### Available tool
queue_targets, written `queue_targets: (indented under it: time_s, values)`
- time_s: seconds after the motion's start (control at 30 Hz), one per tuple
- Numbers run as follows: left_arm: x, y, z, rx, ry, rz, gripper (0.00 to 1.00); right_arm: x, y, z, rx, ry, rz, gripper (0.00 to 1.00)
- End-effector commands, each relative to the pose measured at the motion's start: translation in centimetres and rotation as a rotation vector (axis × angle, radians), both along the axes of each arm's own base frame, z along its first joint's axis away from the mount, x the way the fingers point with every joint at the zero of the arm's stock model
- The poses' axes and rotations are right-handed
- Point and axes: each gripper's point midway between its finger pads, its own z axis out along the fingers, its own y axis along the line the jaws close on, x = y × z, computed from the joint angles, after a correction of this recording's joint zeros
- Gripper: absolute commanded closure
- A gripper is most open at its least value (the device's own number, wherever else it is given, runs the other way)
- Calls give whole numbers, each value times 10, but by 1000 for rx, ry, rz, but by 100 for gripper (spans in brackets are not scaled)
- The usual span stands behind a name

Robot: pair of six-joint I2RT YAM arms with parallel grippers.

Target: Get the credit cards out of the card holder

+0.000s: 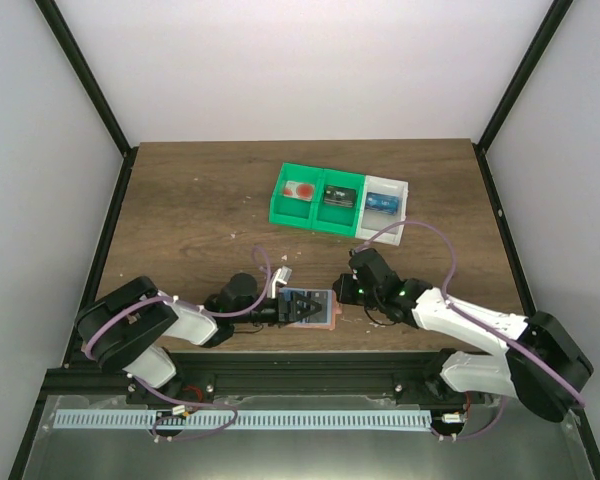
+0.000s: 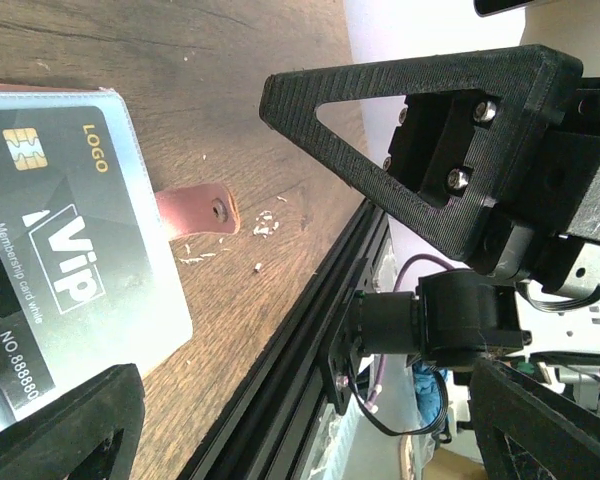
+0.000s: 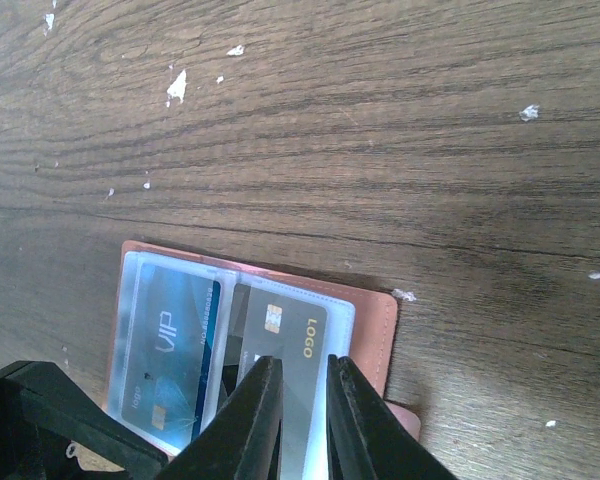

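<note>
The salmon-pink card holder [image 1: 325,322] lies open near the table's front edge, with clear sleeves facing up. In the right wrist view the holder [image 3: 368,318] shows a blue VIP card [image 3: 170,350] in its left sleeve and a grey LOGO card [image 3: 285,335] in its right sleeve. My right gripper [image 3: 305,400] hovers over the grey card with its jaws only a narrow gap apart and nothing between them. My left gripper [image 2: 170,260] is wide open and hovers above the holder. The grey card [image 2: 60,240] and the holder's strap [image 2: 195,212] show between its fingers. From above, the left gripper [image 1: 295,305] covers the holder's left part, and the right gripper [image 1: 346,292] is at its right edge.
A green two-compartment bin [image 1: 315,198] holding small red and black items and a white bin [image 1: 385,203] holding a small blue item stand at the back. A small white scrap [image 1: 283,272] lies just behind the holder. The black frame rail [image 2: 310,330] runs along the near table edge.
</note>
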Motion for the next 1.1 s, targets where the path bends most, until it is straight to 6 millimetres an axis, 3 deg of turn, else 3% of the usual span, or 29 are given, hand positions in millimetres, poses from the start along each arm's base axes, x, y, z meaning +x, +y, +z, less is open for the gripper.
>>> queue_targets:
  time_s: [0.0, 0.47, 1.07]
  values:
    - [0, 1, 6, -21, -34, 7, 10, -1, -5, -1, -7, -8, -5, 85]
    - [19, 25, -12, 64, -40, 104, 10, -14, 27, -14, 120, 88, 104, 84]
    - [23, 17, -24, 51, -13, 73, 15, -29, 16, -55, 39, 204, 95, 83]
